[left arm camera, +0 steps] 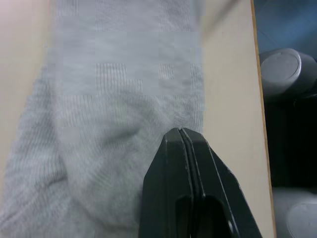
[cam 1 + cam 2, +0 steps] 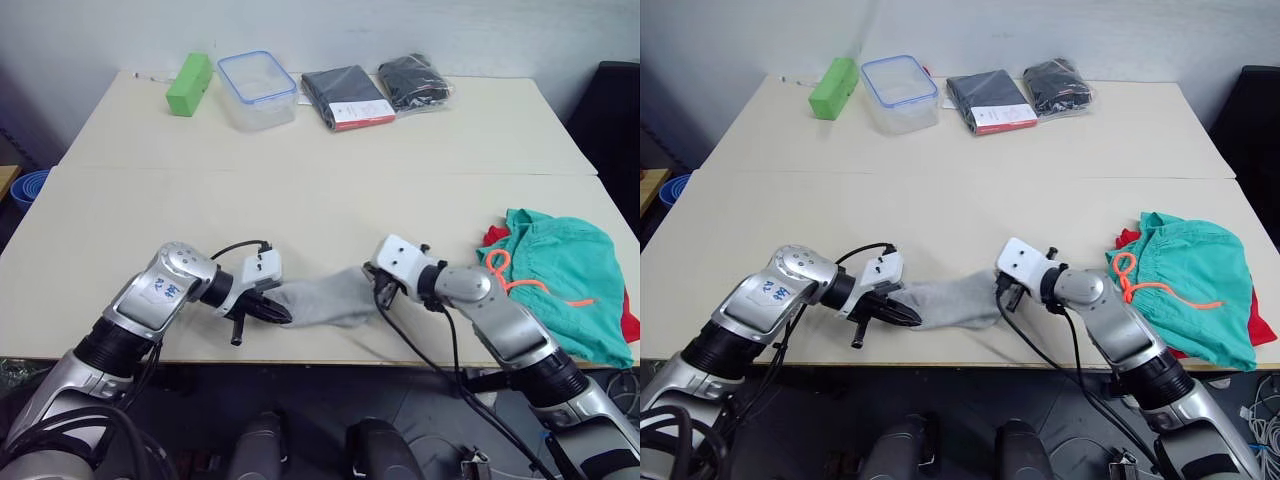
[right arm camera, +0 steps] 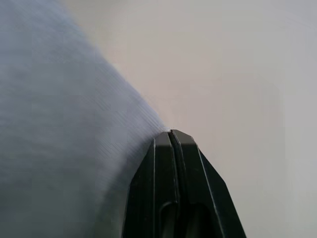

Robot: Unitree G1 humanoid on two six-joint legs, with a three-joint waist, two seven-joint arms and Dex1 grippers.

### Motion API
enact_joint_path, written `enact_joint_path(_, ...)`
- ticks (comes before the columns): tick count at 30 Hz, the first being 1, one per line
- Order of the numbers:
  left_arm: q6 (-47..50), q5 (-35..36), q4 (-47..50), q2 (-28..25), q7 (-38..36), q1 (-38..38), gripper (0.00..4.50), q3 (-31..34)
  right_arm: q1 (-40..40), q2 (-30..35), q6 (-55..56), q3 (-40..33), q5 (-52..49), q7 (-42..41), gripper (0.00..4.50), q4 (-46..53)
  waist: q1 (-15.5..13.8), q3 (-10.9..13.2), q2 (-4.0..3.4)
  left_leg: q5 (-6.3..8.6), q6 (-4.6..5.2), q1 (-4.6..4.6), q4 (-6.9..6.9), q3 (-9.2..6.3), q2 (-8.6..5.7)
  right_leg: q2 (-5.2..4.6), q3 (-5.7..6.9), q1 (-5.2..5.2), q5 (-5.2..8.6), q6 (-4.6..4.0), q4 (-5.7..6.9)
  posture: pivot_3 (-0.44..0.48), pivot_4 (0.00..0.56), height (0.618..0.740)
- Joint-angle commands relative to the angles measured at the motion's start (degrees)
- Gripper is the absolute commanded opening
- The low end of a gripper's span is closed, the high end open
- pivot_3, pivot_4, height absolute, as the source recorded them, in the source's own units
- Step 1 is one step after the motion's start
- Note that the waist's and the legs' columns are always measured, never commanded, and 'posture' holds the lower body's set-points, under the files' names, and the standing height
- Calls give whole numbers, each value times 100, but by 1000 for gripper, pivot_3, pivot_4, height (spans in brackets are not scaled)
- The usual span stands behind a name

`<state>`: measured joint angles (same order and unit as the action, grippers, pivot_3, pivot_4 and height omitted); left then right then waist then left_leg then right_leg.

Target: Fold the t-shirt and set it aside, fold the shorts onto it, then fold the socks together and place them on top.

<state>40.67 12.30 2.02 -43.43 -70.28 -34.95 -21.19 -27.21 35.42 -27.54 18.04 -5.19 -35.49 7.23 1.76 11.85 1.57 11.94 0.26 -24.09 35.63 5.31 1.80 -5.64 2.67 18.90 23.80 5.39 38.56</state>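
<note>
The light grey socks (image 2: 325, 300) lie stretched along the table's front edge between my two grippers. My left gripper (image 2: 274, 312) is shut on their left end, and the cloth puckers around its tips in the left wrist view (image 1: 180, 132). At their right end, my right gripper (image 2: 381, 294) is shut on the edge of the socks (image 3: 59, 124). Folded teal shorts (image 2: 560, 275) with an orange drawstring (image 2: 512, 276) rest at the right edge. They lie on the red t-shirt (image 2: 628, 318), which peeks out underneath.
Along the table's far side stand a green block (image 2: 190, 84), a clear box with a blue rim (image 2: 258, 90) and two packs of black clothes (image 2: 347, 97). The table's front edge (image 2: 300, 358) runs just in front of the socks.
</note>
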Motion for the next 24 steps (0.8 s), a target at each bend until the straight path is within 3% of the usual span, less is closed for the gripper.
enact_joint_path(1,388,43,-88,-100,80,93,16,126,-2,-150,-62,-572,-687,-386,0,663,10,0,0,0,-1,0,-3,0,0,1,0,0,0,0,-1,0,150,740)
enact_joint_path(6,994,761,152,-118,-108,-368,16,738,-62,-84,-629,-822,-1315,-847,0,1421,-14,4,3,0,-2,-7,-6,-6,2,3,5,6,0,0,-1,0,150,740)
enact_joint_path(11,1306,1079,354,48,-204,-865,16,719,1,-87,-720,-414,-1073,-982,0,1523,-43,4,4,5,7,-14,-6,-8,-8,-7,9,1,0,0,-20,0,150,740)
enact_joint_path(19,210,-194,-719,726,427,-922,16,-540,159,-73,-559,331,-186,-870,0,1052,-12,4,4,5,6,-14,-7,-2,-6,1,6,3,0,1,-26,0,150,740)
enact_joint_path(24,-520,-804,-1387,608,528,-821,16,-799,602,354,-538,331,44,-1049,0,1319,-29,-3,4,5,5,1,-5,-4,-6,-2,9,-17,0,1,-34,0,150,740)
